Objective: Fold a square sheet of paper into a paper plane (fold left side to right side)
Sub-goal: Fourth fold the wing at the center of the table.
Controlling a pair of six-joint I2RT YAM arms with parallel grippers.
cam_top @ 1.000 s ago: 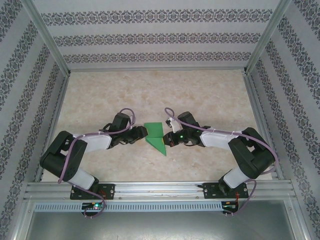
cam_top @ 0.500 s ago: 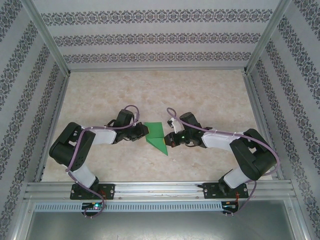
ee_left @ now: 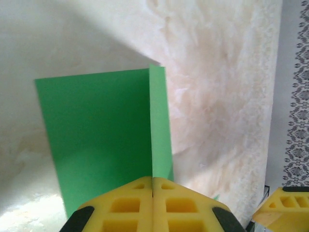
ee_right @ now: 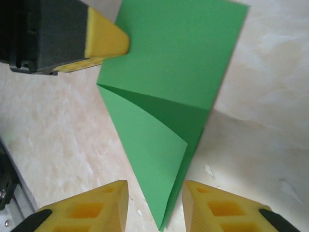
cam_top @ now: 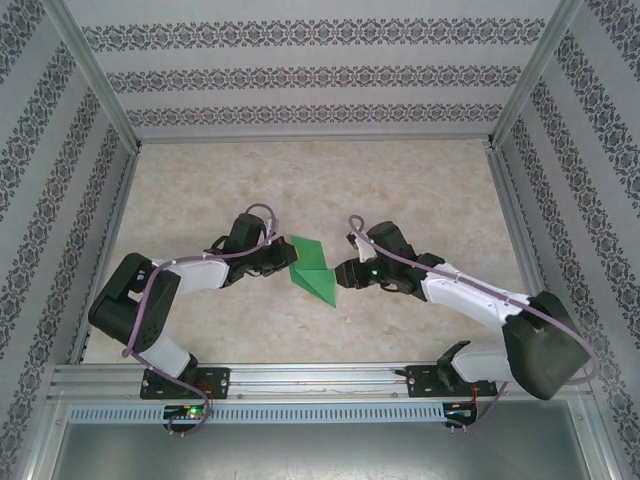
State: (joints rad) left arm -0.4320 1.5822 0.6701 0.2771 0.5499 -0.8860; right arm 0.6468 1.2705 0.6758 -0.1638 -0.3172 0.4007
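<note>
Partly folded, bright green square sheet of paper (cam_top: 312,268) lying mid-worktop (cam_top: 400,190), somewhat nearer the near edge.
We see our left tool (cam_top: 291,258) pinched tight on the sheet's left edge; our right tool (cam_top: 341,275) stands narrowly parted astride its pointed near corner, gripping nothing.

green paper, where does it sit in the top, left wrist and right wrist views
top external: green paper near picture centre, just right of the left gripper
left wrist: left and centre, running down into that gripper's shut fingers
right wrist: top centre down to the bottom, tip between the open right gripper
shared landmark: the left gripper clamped on the paper's edge, upper left in the right wrist view
</note>
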